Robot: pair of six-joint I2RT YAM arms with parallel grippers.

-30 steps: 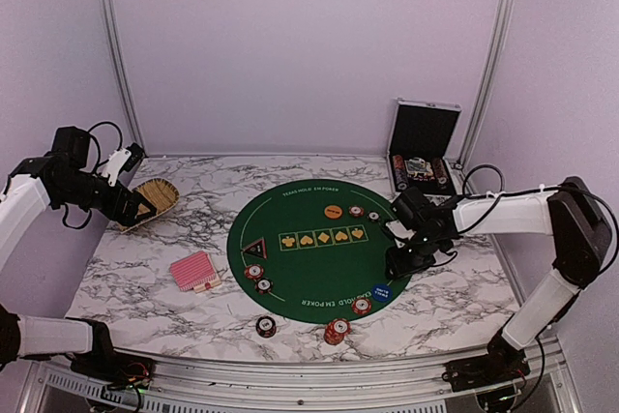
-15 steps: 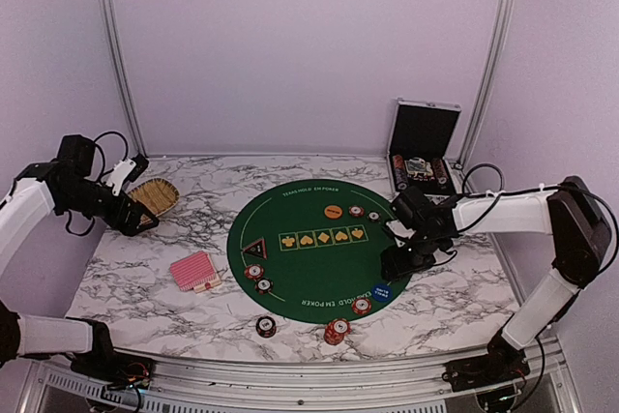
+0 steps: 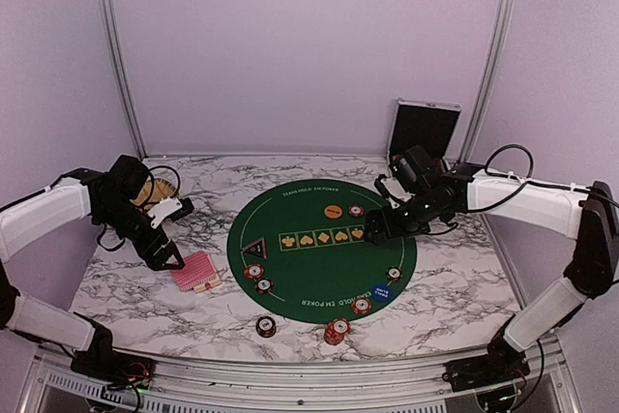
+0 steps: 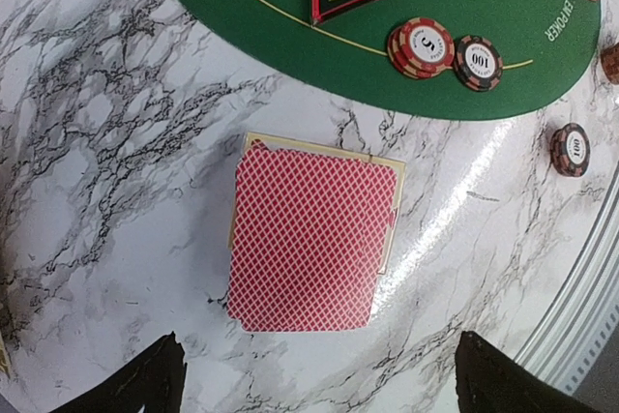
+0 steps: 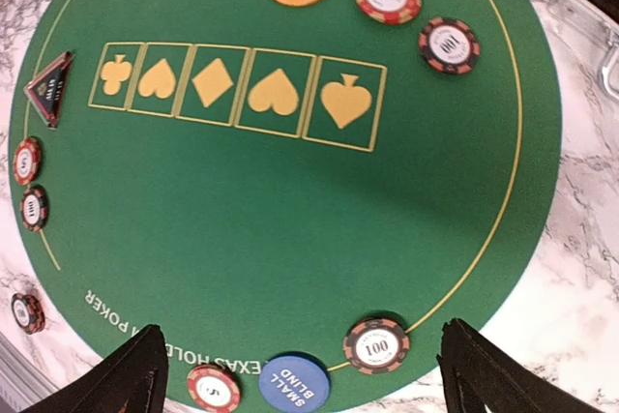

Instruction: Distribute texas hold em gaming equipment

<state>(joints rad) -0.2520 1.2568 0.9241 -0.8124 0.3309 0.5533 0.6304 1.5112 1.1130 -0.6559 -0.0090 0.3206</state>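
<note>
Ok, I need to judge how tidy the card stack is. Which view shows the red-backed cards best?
The left wrist view: the red-backed cards sit large and sharp mid-frame, backs up, every edge visible. The top external view shows them only as a small pink patch on the marble. The right wrist view misses them.

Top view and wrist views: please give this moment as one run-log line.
left gripper: open, near card deck, apart | right gripper: open over green mat, empty

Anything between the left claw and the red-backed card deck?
Nothing visible. The open left claw hangs just short of the pink-red-backed stack of playing cards, with only bare white marble tabletop between them. The red-and-white striped poker chips lie beyond the stack.
</note>
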